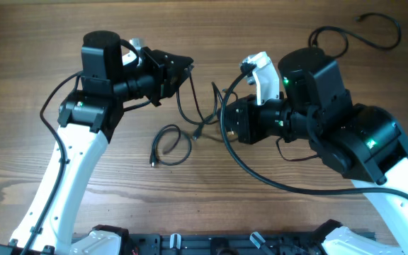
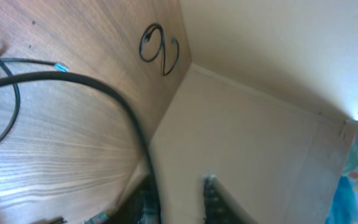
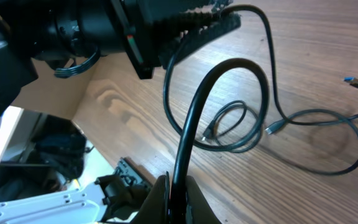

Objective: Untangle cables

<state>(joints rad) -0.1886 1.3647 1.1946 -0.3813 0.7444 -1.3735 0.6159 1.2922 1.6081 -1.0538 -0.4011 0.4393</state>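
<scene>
Left end effector [image 1: 183, 69] and right end effector [image 1: 225, 120] point at each other, tips near, with only a narrow gap between them. Bench [image 1: 41, 42] is bare wood outboard of the left one and on the base side of both. Thick arm wire [image 1: 261, 173] arches through the air over the right end effector and takes up room there. In the left wrist view the bench edge runs ahead of the fingers, with a beige board [image 2: 260, 124] beyond it.

Cables [image 1: 190, 131]: thin, black, loosely looped, not a tight knot.
- Left end effector is still closing on the lifted cord [image 1: 183, 106], which hangs from its tips down to the bench.
- Right end effector is clamped on the arched cord [image 3: 229, 64]. The cord rises from between its fingers and curves over toward the coil [image 1: 170, 145], which lies flat below the gap.
- Blue-tipped plug [image 3: 353, 81] lies loose off to the side of the coil.
- Far cord [image 1: 363, 32] sits well apart, behind the right end effector, near the bench edge.
</scene>
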